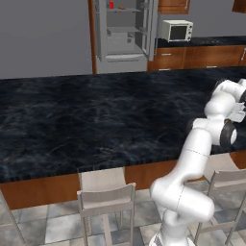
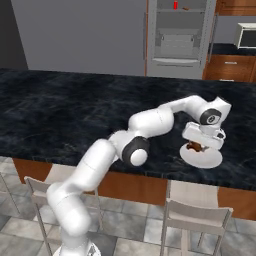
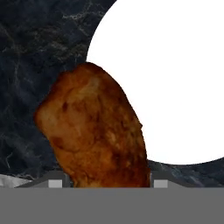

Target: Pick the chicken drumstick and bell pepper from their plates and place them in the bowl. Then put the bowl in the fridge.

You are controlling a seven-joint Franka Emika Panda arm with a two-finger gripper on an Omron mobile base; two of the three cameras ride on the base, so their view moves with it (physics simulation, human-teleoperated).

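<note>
Hand view looks straight down on the chicken drumstick [image 3: 94,131], a brown glossy lump that runs between the two dark finger tips at the bottom edge, one tip on each side of it; the hand [image 3: 105,183] is part-way closed around the meat, and it looks gripped, though the contact itself is hidden behind the drumstick. Behind it lies the white plate [image 3: 175,78], with the drumstick overlapping the plate's rim and the dark marble desk [image 3: 35,52], which suggests it is held slightly above the plate rather than lying on it (I cannot tell how far). So the step in hand is the first pick: the drumstick is being taken from its plate. The next move calls for a clean lift clear of the plate and a carry to the bowl, whose place none of these frames gives, so the arm or base will have to bring it into sight. The right base view adds the wider setting: the arm reaches across the desk to the white plate [image 2: 202,157] near the front edge, with the hand [image 2: 199,145] low over it and a brown bit of drumstick [image 2: 194,147] beneath. The left base view shows the fridge [image 1: 126,31] standing open across the room, beside a white microwave [image 1: 177,30].
</note>
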